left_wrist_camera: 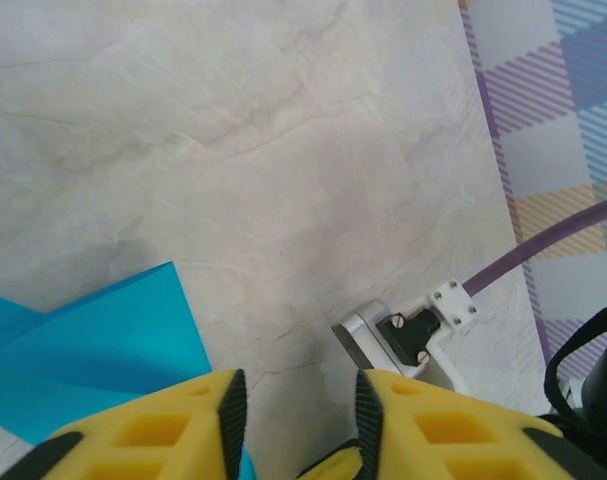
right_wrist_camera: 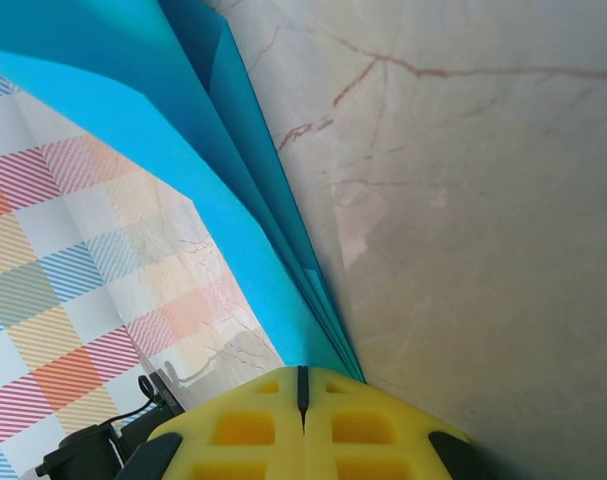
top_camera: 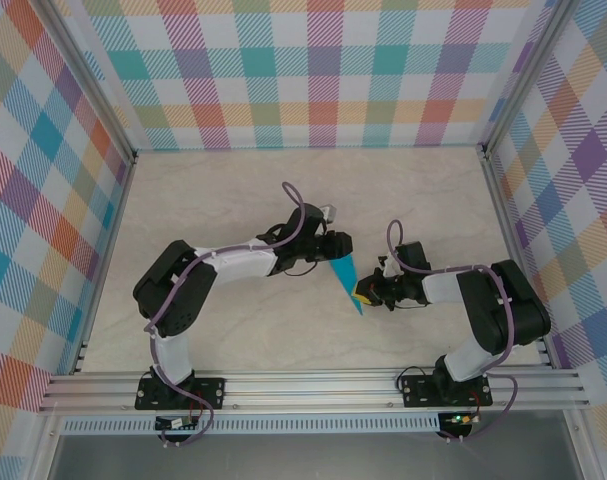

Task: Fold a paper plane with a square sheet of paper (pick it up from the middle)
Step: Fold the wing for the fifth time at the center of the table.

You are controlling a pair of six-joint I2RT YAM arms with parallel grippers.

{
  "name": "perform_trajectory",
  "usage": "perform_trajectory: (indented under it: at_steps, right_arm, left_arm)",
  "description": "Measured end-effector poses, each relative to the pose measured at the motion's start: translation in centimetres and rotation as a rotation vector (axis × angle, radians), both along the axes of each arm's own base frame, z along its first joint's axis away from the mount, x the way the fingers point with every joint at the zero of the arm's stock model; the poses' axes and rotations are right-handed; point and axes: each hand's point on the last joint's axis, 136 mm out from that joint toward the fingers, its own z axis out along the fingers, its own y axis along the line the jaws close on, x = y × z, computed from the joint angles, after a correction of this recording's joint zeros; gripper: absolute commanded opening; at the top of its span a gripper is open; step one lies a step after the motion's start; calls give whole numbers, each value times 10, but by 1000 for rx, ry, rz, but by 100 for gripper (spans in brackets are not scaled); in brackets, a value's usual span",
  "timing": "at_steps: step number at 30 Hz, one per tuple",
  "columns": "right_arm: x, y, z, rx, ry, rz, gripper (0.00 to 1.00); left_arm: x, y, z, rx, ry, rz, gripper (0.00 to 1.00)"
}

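Late folding step, by the look of it. Right gripper (right_wrist_camera: pixel 303 378) is clamped on the layered paper plane (right_wrist_camera: pixel 183 150), mid-table between the arms. Left gripper (left_wrist_camera: pixel 293 392) is beside it, jaws parted, empty. Next move probably calls for pinching a wing squarely.

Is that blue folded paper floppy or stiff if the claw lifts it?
Probably light: the right claw pinches the folded paper by one end. Likely stiffer than a flat sheet, since its stacked creased layers run straight. Thin, so probably crushable.
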Motion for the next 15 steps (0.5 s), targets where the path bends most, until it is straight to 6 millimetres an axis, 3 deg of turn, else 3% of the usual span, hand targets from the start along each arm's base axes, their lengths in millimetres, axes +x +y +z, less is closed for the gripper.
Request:
perform_trajectory:
  at_steps: [15]
  right_arm:
    - [-1, 0, 0, -3, -5, 8, 0]
  left_arm:
    - [-2, 10, -64, 57, 93, 44, 29]
